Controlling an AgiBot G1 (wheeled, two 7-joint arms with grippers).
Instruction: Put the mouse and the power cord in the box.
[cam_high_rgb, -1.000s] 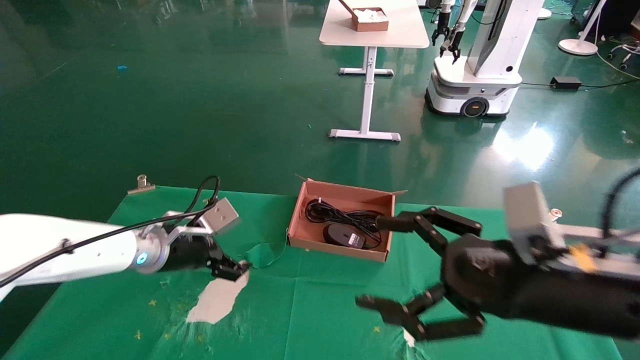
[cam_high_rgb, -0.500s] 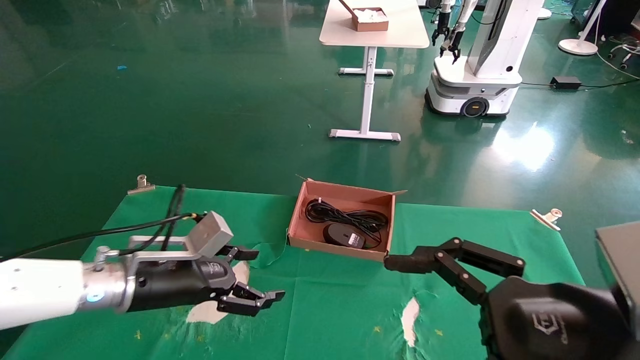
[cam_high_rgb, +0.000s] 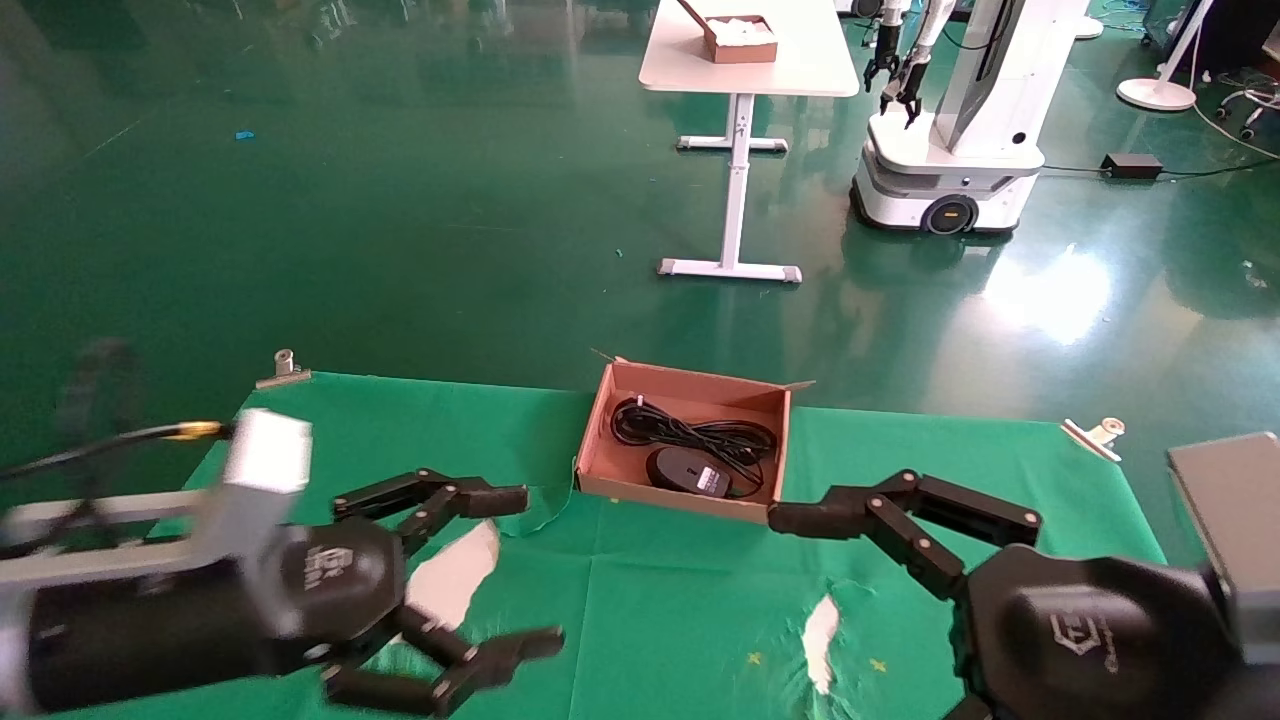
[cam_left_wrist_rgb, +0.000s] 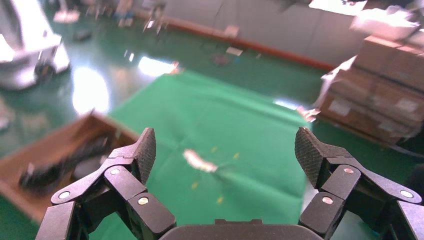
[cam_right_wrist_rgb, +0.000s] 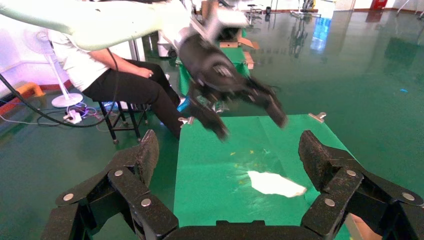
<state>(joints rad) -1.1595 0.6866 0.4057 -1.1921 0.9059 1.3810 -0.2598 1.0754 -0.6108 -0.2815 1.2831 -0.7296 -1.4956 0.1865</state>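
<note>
Cardboard, reddish-brown: the box (cam_high_rgb: 688, 442) sits at the far edge of the green cloth (cam_high_rgb: 640, 600), about midway along it, and both task items already lie inside. The cord (cam_high_rgb: 690, 432) is bundled toward the box's far side; the mouse (cam_high_rgb: 688, 470) lies against the near wall, label up. Nothing hangs over the rim as far as the head view shows.

The left gripper (cam_high_rgb: 470, 590) hovers over the cloth's near left part, jaws spread wide and empty. The right gripper (cam_high_rgb: 800, 520) hangs near the box's near right corner, its one visible finger almost at the corner; the right wrist view shows it wide open and holding nothing.

Judging from this, the packing looks complete, and the step in hand is pulling both arms clear. To do that well:
- lift the right gripper up and back first, so its finger does not clip the corner flap and drag the light box
- keep both jaws open so nothing snags the thin cable
- keep the left gripper above the torn white patch (cam_high_rgb: 450, 575) in the cloth
</note>
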